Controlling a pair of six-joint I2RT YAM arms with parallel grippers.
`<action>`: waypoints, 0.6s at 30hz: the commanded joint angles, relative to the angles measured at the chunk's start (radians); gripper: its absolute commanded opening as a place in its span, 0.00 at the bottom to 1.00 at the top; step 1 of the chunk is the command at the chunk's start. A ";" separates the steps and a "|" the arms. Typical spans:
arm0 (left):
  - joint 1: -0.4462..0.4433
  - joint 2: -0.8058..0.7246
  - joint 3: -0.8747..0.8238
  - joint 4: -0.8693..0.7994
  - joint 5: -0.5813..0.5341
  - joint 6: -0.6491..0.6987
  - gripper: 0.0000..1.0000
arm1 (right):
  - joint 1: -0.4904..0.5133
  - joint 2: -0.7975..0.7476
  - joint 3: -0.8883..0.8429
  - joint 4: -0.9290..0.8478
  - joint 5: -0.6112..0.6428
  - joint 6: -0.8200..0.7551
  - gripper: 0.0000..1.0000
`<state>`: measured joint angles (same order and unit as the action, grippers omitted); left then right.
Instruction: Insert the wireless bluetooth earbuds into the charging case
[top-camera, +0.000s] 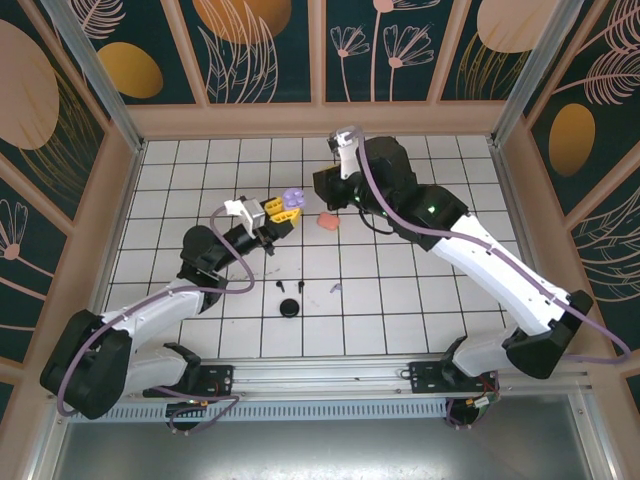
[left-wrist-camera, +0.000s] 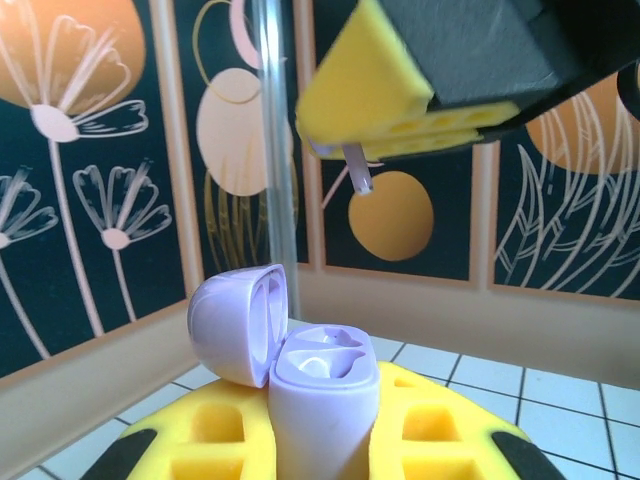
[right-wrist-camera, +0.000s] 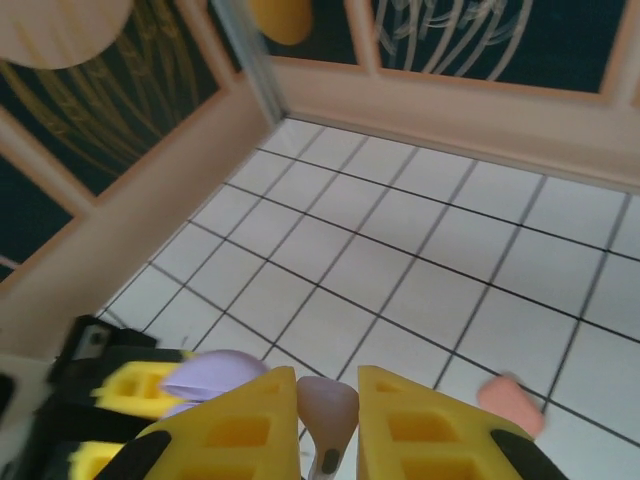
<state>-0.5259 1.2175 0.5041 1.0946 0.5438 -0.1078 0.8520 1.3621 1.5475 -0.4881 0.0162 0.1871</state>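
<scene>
No lettering, brand, number or sign can be read anywhere. The lilac charging case (left-wrist-camera: 318, 410) has a plain shell, and the wall panels (left-wrist-camera: 90, 200) carry only painted flowers, leaves and round shapes. The white block (top-camera: 238, 209) on the left wrist may bear a mark, but it is too small to tell.

Overhead view looks down; wrist views close, share lilac case (left-wrist-camera: 320, 400).

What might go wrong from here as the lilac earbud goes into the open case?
The lilac earbud is pinched in the right end effector with its stem poking out, so it may twist or slip. The lilac case, held in the left end effector, has small pockets beside a raised lid; a slightly off descent could hit rim or lid.
</scene>
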 joint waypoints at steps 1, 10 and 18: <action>-0.026 0.023 0.050 0.017 0.040 0.033 0.00 | 0.017 -0.057 -0.048 0.101 -0.086 -0.053 0.17; -0.055 0.051 0.077 0.068 0.070 0.004 0.00 | 0.050 -0.092 -0.126 0.155 -0.084 -0.044 0.17; -0.061 0.037 0.077 0.087 0.072 -0.012 0.00 | 0.054 -0.092 -0.151 0.166 -0.098 -0.032 0.16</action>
<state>-0.5793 1.2636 0.5529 1.1259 0.5949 -0.1059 0.8978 1.2964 1.4082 -0.3714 -0.0582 0.1585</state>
